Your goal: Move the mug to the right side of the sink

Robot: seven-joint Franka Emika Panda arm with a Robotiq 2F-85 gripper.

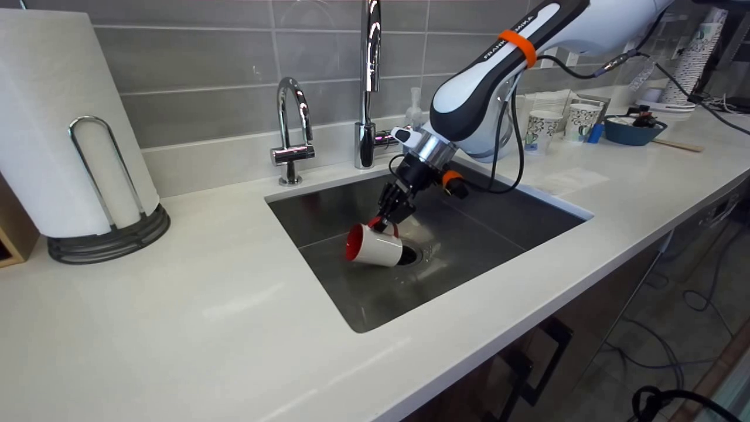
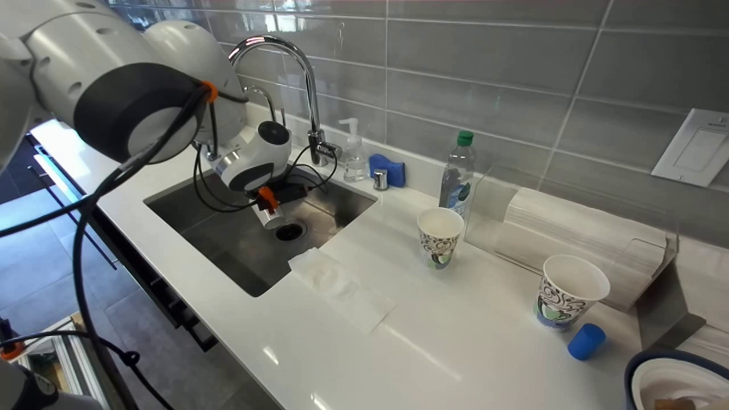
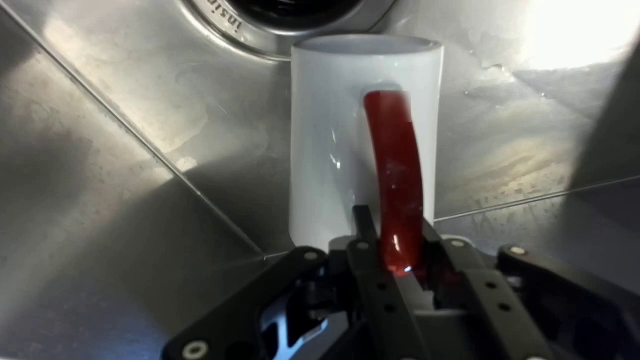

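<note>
The white cylindrical mug with red interior and red rim is tipped on its side inside the grey rectangular stainless steel sink, just beside the round dark drain. The sink is let into the white, glossy table between its front edge and the back edge along the grey tiled wall. Whether the mug rests on the sink floor or hangs just above it, I cannot tell.

In the wrist view the jaws are closed around the curved, glossy red handle, one on each side with only its thickness between them; how hard they press does not show.

The mug looks like glazed ceramic: stiff, fairly heavy for its size, and liable to chip if it knocks the steel or the table's edge at the opening. The glaze is probably slick, more so as the sink looks damp in places. The handle is the right place to hold, being narrow enough to pinch, but the grip sits toward one end of it, so the weight of the body could make the mug swing or turn. A hold nearer the handle's middle would likely be steadier.
</note>
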